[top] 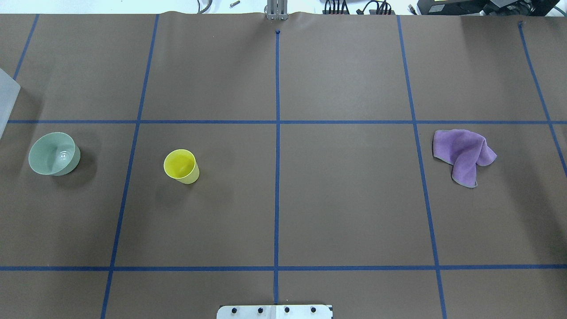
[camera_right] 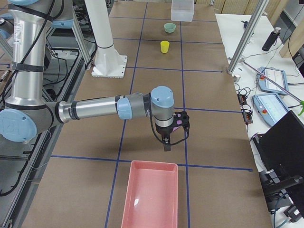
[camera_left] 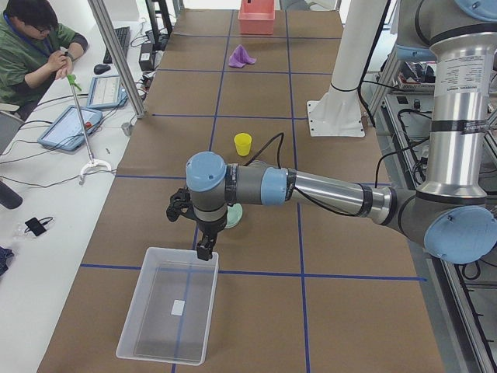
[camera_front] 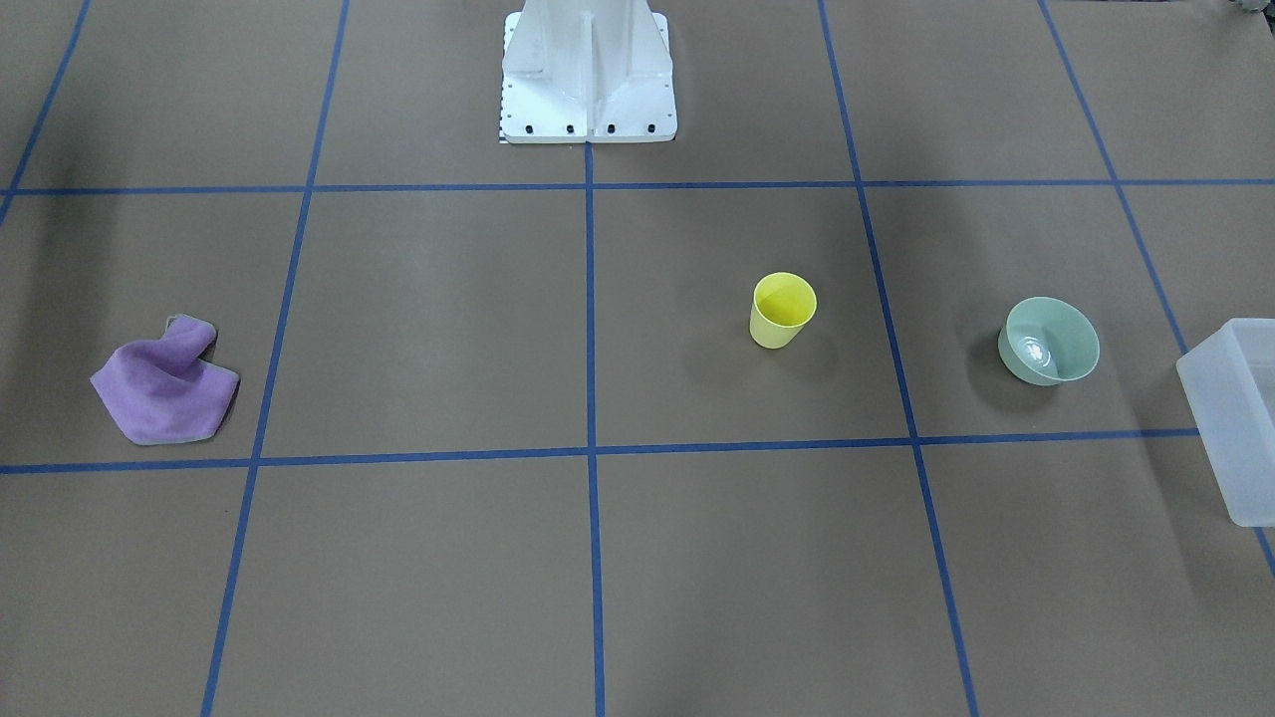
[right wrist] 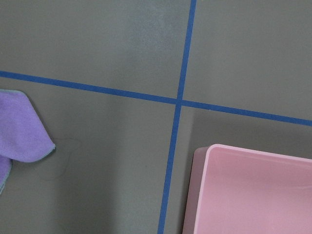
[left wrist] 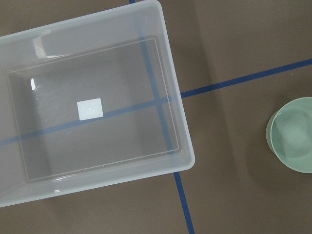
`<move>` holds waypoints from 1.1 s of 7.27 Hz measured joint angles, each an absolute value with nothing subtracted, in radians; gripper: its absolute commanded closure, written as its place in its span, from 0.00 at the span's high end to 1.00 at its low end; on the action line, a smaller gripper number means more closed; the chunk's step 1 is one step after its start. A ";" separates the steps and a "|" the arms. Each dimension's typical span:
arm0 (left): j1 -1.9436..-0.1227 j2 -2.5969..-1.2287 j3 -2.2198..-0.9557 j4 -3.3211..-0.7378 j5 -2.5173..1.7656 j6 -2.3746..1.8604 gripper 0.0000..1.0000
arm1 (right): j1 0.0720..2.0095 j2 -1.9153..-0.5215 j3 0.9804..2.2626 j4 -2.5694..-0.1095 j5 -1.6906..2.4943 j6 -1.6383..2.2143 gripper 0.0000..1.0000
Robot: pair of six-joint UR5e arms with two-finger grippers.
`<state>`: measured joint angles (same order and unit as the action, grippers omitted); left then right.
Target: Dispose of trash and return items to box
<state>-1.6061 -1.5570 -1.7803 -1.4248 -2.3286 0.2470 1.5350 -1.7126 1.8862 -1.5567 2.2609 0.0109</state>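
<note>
The yellow cup (camera_front: pixel 782 311) stands upright on the brown table, also in the overhead view (top: pixel 180 166). The mint-green bowl (camera_front: pixel 1049 341) stands upright and empty between the cup and the box (camera_front: pixel 1235 418). The left wrist view looks down into the empty frosted box (left wrist: pixel 92 107), with the bowl (left wrist: pixel 292 141) beside it. My left gripper (camera_left: pixel 203 249) hangs high above the table, near the box and the bowl. My right gripper (camera_right: pixel 166 145) hangs over the table beside the purple cloth (top: pixel 463 155). I cannot tell whether either gripper is open or shut.
A pink bin (camera_right: pixel 152 194) stands at the table's end on my right, near the right gripper. The white pedestal base (camera_front: pixel 588 100) stands at the table's middle edge. An operator (camera_left: pixel 35 47) sits at a side desk with tablets.
</note>
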 measured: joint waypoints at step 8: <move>-1.576 -1.572 -1.774 -1.747 -2.415 0.096 0.99 | 1.526 -1.651 1.800 -1.358 2.411 0.068 1.00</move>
